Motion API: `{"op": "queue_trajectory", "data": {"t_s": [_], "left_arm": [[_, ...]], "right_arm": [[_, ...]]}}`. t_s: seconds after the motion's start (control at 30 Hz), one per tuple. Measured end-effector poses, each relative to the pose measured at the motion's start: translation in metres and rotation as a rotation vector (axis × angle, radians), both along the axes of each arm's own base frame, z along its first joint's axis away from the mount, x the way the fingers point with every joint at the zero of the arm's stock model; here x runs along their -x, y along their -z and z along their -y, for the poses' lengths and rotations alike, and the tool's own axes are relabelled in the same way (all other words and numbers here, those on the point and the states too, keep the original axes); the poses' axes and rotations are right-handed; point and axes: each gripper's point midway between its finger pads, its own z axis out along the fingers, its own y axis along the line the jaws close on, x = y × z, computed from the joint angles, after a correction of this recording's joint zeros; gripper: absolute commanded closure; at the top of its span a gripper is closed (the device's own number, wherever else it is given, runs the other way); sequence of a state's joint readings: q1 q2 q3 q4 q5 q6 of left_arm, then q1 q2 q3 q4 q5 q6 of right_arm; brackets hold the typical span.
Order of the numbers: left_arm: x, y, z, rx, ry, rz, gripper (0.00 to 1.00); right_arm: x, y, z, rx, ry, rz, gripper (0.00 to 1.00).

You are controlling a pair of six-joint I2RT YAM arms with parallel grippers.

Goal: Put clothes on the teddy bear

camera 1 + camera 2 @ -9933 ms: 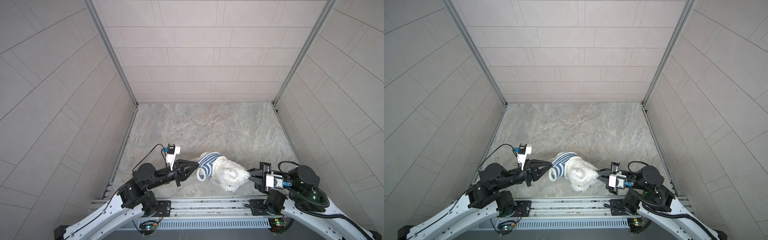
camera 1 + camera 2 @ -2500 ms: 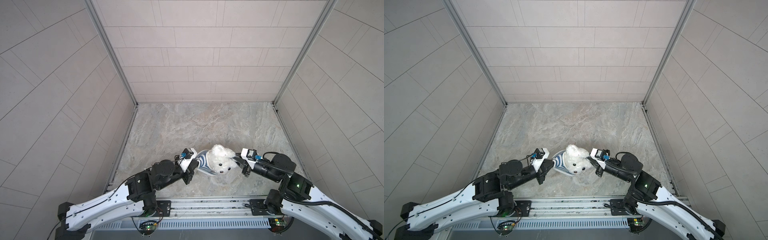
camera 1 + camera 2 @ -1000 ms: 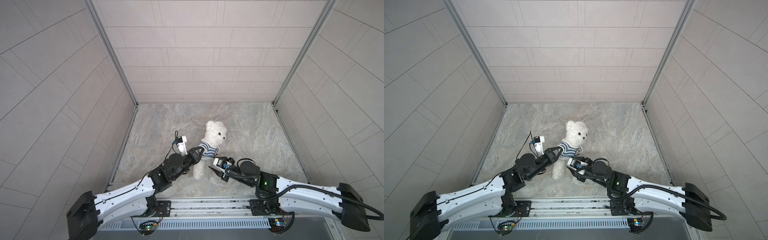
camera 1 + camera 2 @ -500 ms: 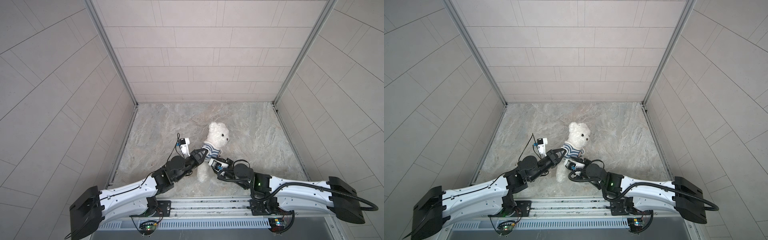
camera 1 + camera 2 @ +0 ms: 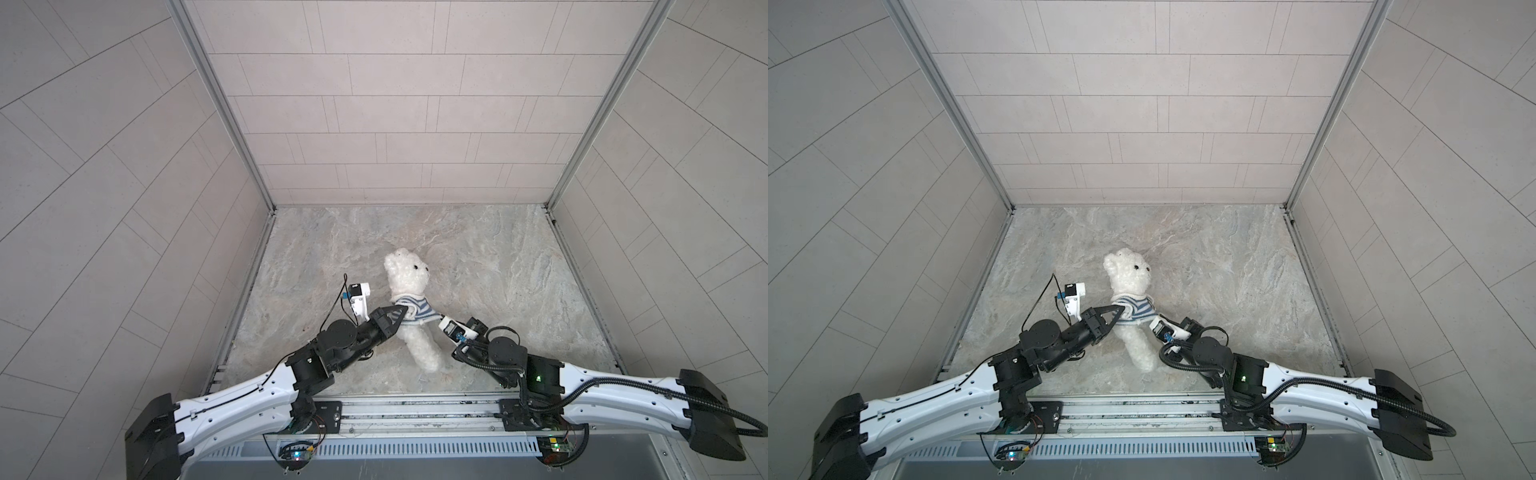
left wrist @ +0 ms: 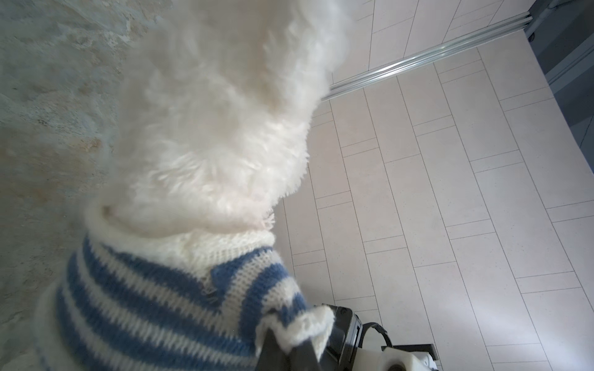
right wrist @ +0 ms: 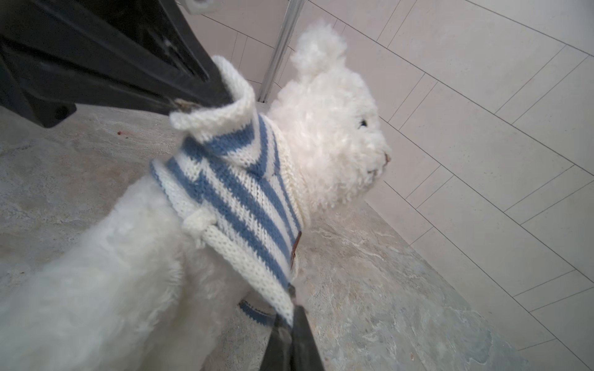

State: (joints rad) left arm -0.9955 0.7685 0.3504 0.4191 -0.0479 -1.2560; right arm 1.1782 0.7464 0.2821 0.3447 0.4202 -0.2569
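The teddy bear (image 5: 408, 272) (image 5: 1128, 274) is a fluffy white plush held upright over the marble floor, its feet toward the front rail. A blue-and-white striped shirt (image 5: 415, 308) (image 5: 1136, 311) sits bunched round its neck and upper chest. My left gripper (image 5: 401, 309) (image 6: 289, 348) is shut on the shirt's white hem at the bear's left side. My right gripper (image 5: 436, 319) (image 7: 291, 310) is shut on the shirt's lower hem on the other side. The right wrist view shows the bear's face (image 7: 363, 144) and the stretched shirt (image 7: 231, 192).
Tiled walls close in the marble floor (image 5: 478, 257) on the left, back and right. A metal rail (image 5: 415, 409) with both arm bases runs along the front edge. The left wrist camera (image 5: 358, 296) sticks up beside the bear.
My right gripper has shut on the shirt's hem and pulled it out to the right. The bear has shifted slightly left. The left gripper keeps its hold.
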Motion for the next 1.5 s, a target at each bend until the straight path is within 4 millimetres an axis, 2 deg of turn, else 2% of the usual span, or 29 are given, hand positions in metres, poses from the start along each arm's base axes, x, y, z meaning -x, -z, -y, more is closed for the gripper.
{"op": "queue_trajectory", "data": {"t_s": [0.17,0.43,0.73,0.93,1.03,1.23,1.27,1.4,1.5], "left_arm": [[0.008,0.005,0.006,-0.012,0.072,-0.015,1.0],[0.021,0.002,0.015,0.004,0.173,-0.018,1.0],[0.027,0.0,0.01,0.032,0.199,-0.004,1.0],[0.039,-0.008,0.001,0.075,0.235,0.062,1.0],[0.044,-0.011,-0.002,0.105,0.249,0.091,1.0],[0.05,-0.012,0.001,0.068,0.287,0.121,1.0],[0.05,-0.011,0.001,0.034,0.293,0.125,0.99],[0.049,-0.018,0.0,-0.122,0.301,0.141,0.77],[0.049,-0.021,-0.005,-0.206,0.296,0.165,0.7]], "right_arm": [[0.001,0.004,0.01,-0.008,0.02,-0.007,1.0],[0.0,0.027,0.018,0.003,0.041,-0.039,1.0],[-0.009,0.026,0.021,-0.039,0.073,-0.055,1.0],[-0.01,0.024,0.019,-0.06,0.055,-0.038,1.0],[-0.005,0.029,0.017,-0.041,0.013,-0.026,1.0],[0.007,0.023,0.017,-0.047,-0.069,0.028,1.0],[0.008,0.021,0.017,-0.05,-0.079,0.037,1.0],[0.016,0.017,0.017,-0.069,-0.128,0.058,1.0],[0.021,0.022,0.015,-0.064,-0.154,0.051,1.0]]}}
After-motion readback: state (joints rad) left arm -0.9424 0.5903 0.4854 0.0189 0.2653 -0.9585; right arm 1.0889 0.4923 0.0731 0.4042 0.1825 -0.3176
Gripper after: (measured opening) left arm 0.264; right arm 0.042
